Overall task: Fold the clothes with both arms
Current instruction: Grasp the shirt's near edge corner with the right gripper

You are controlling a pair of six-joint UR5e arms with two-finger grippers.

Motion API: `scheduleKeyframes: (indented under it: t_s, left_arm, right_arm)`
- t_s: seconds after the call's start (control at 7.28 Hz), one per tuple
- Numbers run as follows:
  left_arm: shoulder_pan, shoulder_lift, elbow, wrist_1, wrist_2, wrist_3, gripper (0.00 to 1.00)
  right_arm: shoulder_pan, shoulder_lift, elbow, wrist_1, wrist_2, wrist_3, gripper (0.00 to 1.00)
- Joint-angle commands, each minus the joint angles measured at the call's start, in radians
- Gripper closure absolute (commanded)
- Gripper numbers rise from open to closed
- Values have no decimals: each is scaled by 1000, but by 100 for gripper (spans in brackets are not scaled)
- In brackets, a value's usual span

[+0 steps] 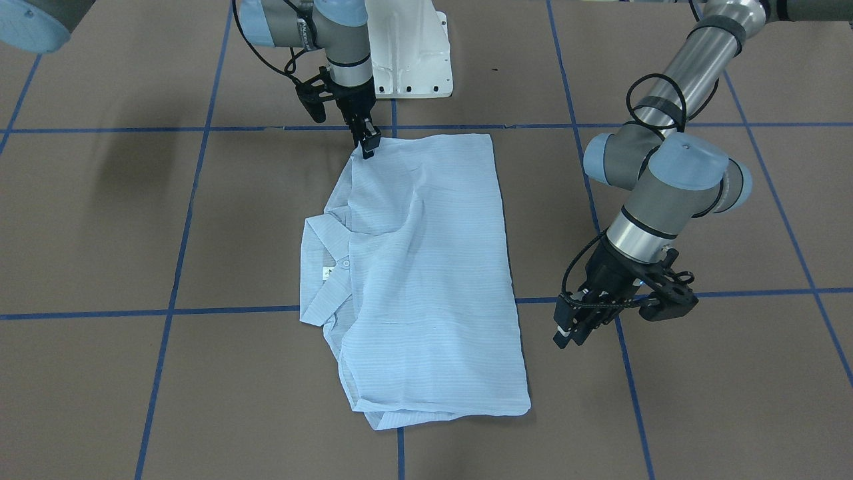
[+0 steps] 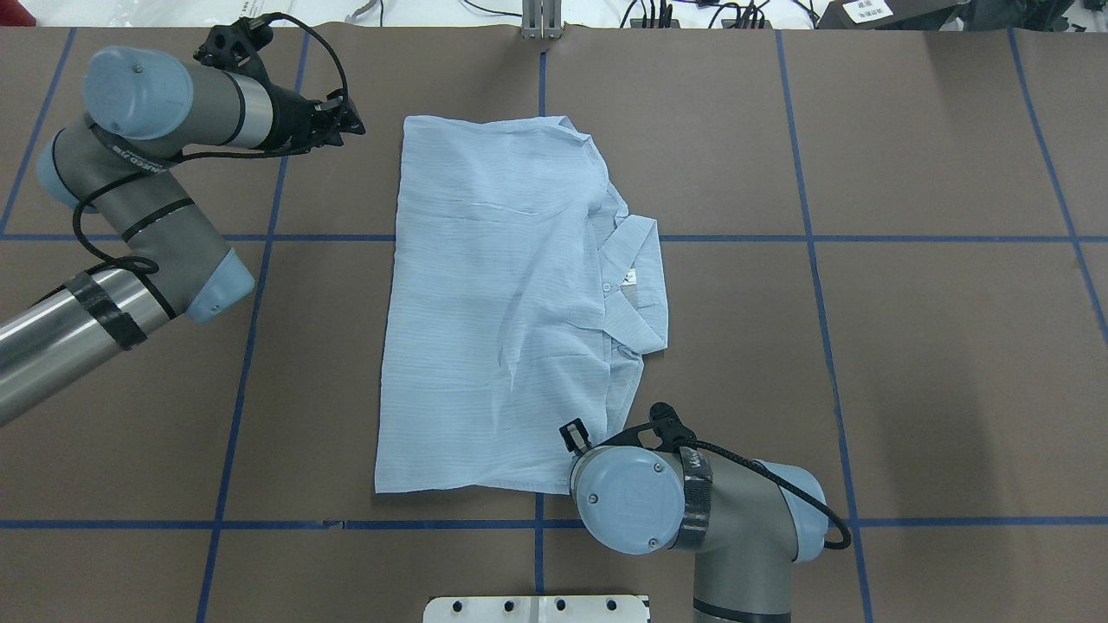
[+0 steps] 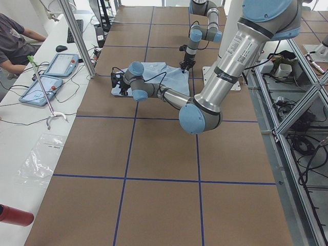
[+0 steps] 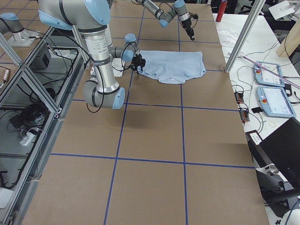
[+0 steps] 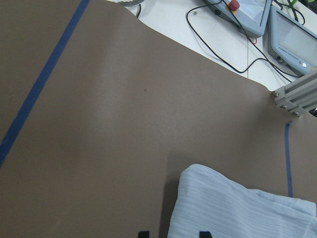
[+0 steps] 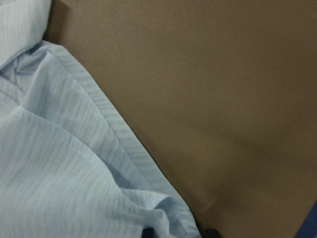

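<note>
The pale-blue shirt (image 1: pixel 426 267) (image 2: pixel 493 303) lies folded into a rough rectangle on the brown table, sleeves tucked under. Its collar (image 2: pixel 636 285) points toward the robot's right. My left gripper (image 1: pixel 568 333) (image 2: pixel 353 124) hovers open just off the shirt's far left corner. In the left wrist view that shirt corner (image 5: pixel 237 213) lies just ahead of the spread fingertips (image 5: pixel 143 233). My right gripper (image 1: pixel 368 148) stands open over the near corner on the collar side. In the right wrist view the hem (image 6: pixel 124 144) runs between its fingertips (image 6: pixel 147 231).
The white pedestal base (image 1: pixel 410 60) stands at the robot's edge. Blue tape lines (image 2: pixel 537 523) grid the table. Beyond the far edge are an aluminium post (image 4: pixel 239 42), tablets (image 3: pixel 51 66) and cables, with a seated person (image 3: pixel 13 41).
</note>
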Motion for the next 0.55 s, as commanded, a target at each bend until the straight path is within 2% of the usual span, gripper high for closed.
scheduleKeyframes:
  t_s: [0.0, 0.14, 0.41]
  left_arm:
    - [0, 0, 0, 0, 0, 0, 56]
    - [0, 0, -3, 0, 0, -2, 56]
    - [0, 6, -8, 0, -2, -2, 56]
  right_arm:
    - [-3, -1, 7, 2, 0, -1, 100]
    - [-1, -4, 36, -7, 3, -1, 100]
    - [-1, -8, 35, -5, 0, 1, 100]
